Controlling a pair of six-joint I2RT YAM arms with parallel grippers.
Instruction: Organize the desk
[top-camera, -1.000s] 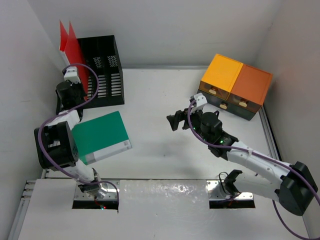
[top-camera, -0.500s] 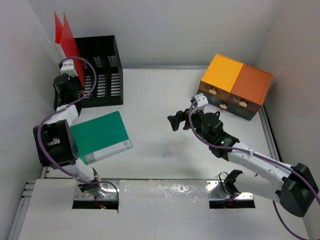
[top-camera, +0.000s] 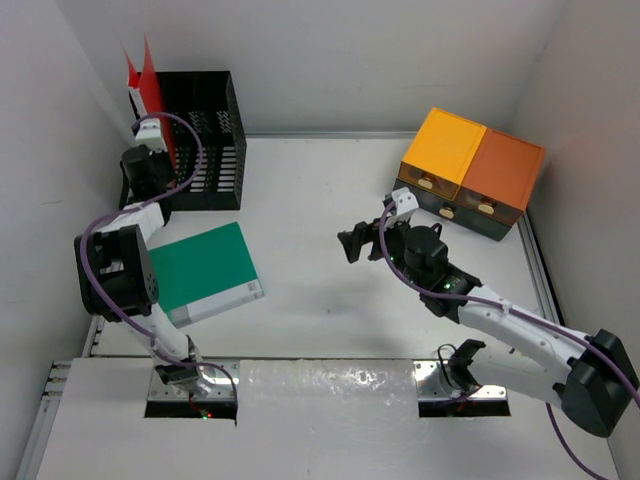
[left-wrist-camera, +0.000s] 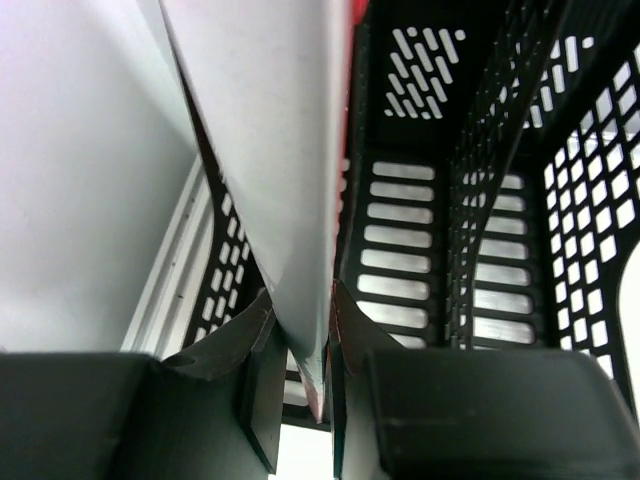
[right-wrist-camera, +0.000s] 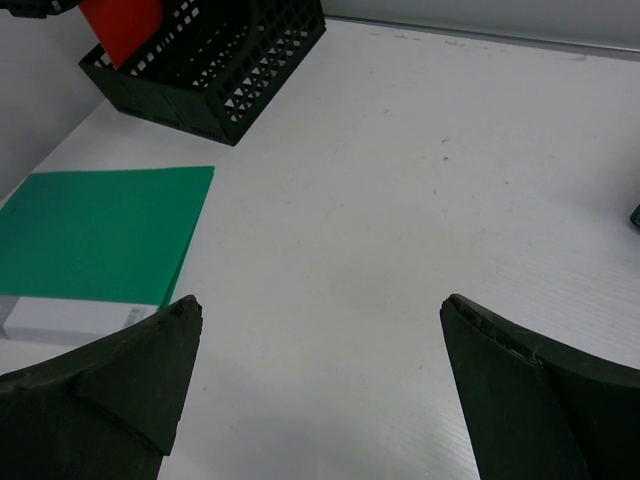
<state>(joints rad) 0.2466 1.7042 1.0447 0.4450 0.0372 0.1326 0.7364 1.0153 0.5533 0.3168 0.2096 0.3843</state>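
From above, we see the white worktop (top-camera: 320, 200) stretching from the arm bases to the back wall. A black rack (top-camera: 210, 140) stands in its far left corner and two orange drawer boxes (top-camera: 470, 170) in the far right. A green folder (top-camera: 205, 270) lies flat near the left edge, apart from the rack. The left end effector (top-camera: 150, 128) is up at the rack's left side, clenched on the near side edge of a red folder (top-camera: 148, 75) that stands upright above the rack. The right end effector (top-camera: 352, 243) hovers over the middle of the worktop, released and holding nothing.

From the left wrist, both fingers (left-wrist-camera: 262, 370) of the left end effector (left-wrist-camera: 310, 350) pinch the folder (left-wrist-camera: 270, 150) (its near face looks grey here, with a red rim). The rack's (left-wrist-camera: 480, 200) slotted floor and dividers fill the right side. We cannot tell whether the folder touches the rack's floor.

From the right wrist, the right end effector (right-wrist-camera: 320, 390) has its jaws spread wide over bare worktop (right-wrist-camera: 400, 200). The green folder (right-wrist-camera: 100, 235) lies to the left, and the rack (right-wrist-camera: 220, 60) with the red folder (right-wrist-camera: 120, 25) sits beyond it.
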